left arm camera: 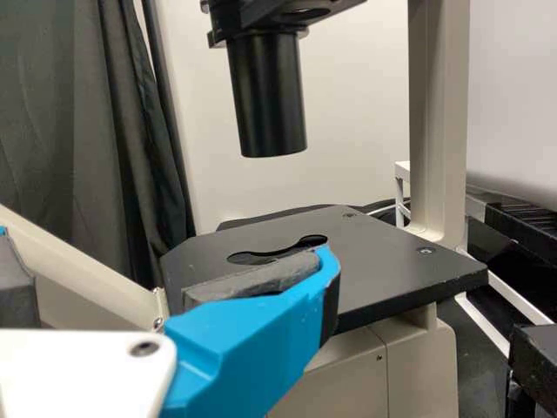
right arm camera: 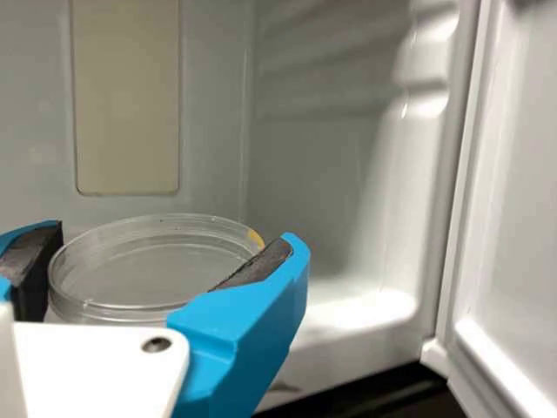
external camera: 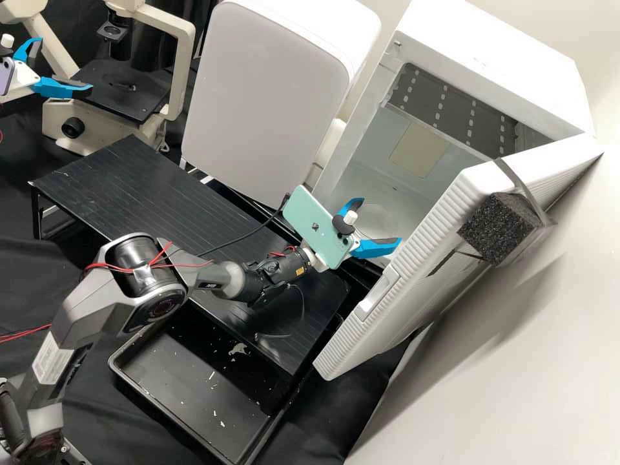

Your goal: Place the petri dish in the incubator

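My right gripper is at the mouth of the white incubator, whose door stands open. Between its fingers is the clear round petri dish. In the right wrist view, the dish lies level, its sides against the dark pads of my right gripper, which is shut on it. Behind it rise the incubator's inner walls. Far from the incubator, beside the microscope stage, my left gripper is open. The left wrist view has my left gripper in front of that stage, holding nothing.
The incubator door bounds the right arm's space on one side, a closed white cabinet on the other. Under the right arm are a black raised platform and a black tray. The microscope stands by the left gripper.
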`<control>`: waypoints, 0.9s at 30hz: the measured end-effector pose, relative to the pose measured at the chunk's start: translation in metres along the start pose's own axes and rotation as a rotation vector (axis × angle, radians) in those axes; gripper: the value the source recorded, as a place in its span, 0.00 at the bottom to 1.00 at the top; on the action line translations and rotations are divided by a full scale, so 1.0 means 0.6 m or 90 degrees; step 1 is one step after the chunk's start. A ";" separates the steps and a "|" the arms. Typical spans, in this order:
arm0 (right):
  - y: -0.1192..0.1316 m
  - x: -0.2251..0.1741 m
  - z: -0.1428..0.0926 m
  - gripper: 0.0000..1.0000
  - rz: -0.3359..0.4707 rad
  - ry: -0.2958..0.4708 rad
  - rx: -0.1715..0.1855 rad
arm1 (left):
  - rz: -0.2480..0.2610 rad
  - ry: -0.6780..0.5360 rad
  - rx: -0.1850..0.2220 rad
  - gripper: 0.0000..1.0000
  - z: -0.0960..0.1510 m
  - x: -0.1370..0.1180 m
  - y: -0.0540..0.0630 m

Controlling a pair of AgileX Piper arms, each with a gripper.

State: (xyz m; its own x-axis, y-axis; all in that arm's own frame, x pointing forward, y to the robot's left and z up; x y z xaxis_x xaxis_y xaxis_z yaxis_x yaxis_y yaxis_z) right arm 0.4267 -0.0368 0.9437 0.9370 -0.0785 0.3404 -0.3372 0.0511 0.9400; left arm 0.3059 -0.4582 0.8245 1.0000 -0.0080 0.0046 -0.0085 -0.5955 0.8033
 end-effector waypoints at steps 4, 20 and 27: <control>-0.012 0.014 0.013 0.00 -0.018 -0.022 0.003 | 0.000 0.000 0.000 1.00 0.000 0.000 0.000; -0.018 0.036 0.019 1.00 -0.014 -0.019 0.003 | 0.000 0.000 0.000 1.00 0.000 0.000 0.000; -0.018 0.036 0.019 1.00 -0.014 -0.019 0.003 | 0.000 0.000 0.000 1.00 0.000 0.000 0.000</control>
State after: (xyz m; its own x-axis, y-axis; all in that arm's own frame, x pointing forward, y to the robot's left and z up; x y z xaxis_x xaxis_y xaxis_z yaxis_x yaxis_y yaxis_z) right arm 0.4495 -0.0507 0.9410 0.9412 -0.1090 0.3197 -0.3167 0.0443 0.9475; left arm 0.3059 -0.4582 0.8245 1.0000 -0.0080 0.0046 -0.0085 -0.5955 0.8033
